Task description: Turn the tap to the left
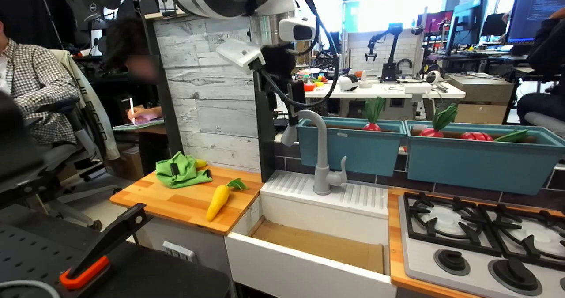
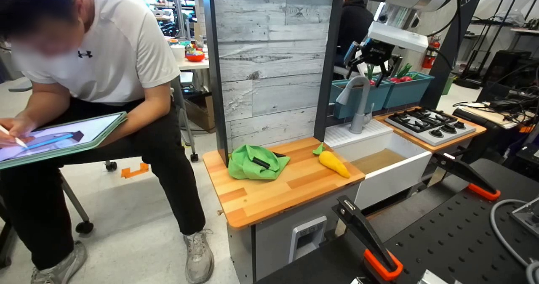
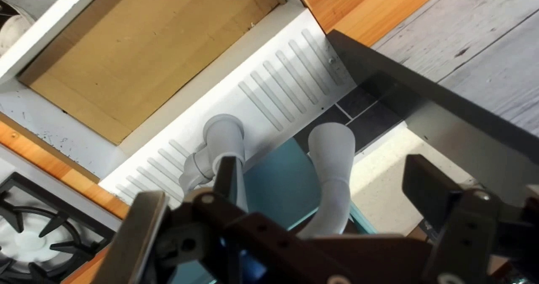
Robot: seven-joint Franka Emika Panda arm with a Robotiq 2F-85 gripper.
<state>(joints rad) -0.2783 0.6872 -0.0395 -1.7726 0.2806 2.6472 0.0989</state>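
The tap is a grey-silver faucet with an arched, hooked spout and a small side handle. It stands on the white ribbed ledge behind the sink, in both exterior views [image 1: 322, 150] [image 2: 361, 103]. In the wrist view its spout [image 3: 332, 157] hangs between my fingers, and its base shows at the left. My black gripper [image 3: 322, 164] is open, with a gap between each finger and the spout end. In the exterior views the gripper [image 1: 292, 112] [image 2: 366, 74] points down at the top of the arch. Whether it touches the arch is hidden.
Teal planters [image 1: 353, 143] stand right behind the tap. A black post [image 1: 266, 126] and wood-look panel [image 1: 212, 90] rise beside it. The white sink [image 1: 309, 262] lies in front, the stove [image 1: 441, 245] to one side. A yellow vegetable [image 1: 218, 201] and green cloth [image 1: 178, 172] lie on the wooden counter.
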